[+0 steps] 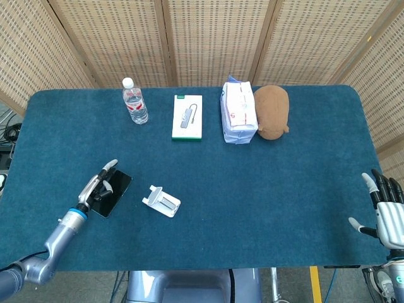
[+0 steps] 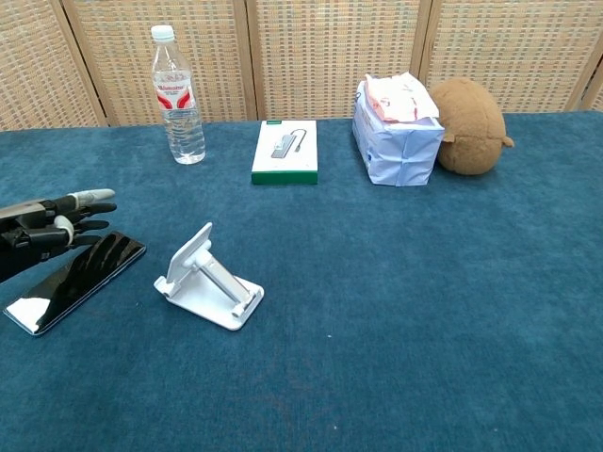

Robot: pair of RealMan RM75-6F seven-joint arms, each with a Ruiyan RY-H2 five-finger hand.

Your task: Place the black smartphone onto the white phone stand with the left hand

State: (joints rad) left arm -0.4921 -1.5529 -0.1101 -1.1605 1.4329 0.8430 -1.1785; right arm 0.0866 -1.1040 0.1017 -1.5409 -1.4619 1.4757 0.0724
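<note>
The black smartphone point(image 1: 115, 191) point(image 2: 80, 280) lies flat on the blue table, turned at an angle, left of the white phone stand point(image 1: 162, 201) point(image 2: 209, 279). My left hand point(image 1: 99, 184) point(image 2: 49, 227) hovers low over the phone's left edge with its fingers stretched out and apart; I cannot tell whether they touch the phone. It does not grip the phone. The stand sits empty, a short gap to the phone's right. My right hand point(image 1: 385, 212) rests open at the table's far right edge, seen only in the head view.
Along the back stand a water bottle point(image 1: 134, 101) point(image 2: 177, 94), a white-and-green box point(image 1: 187, 117) point(image 2: 285, 151), a white packet point(image 1: 238, 112) point(image 2: 398, 132) and a brown plush point(image 1: 271, 110) point(image 2: 468, 113). The table's left edge is near my left arm.
</note>
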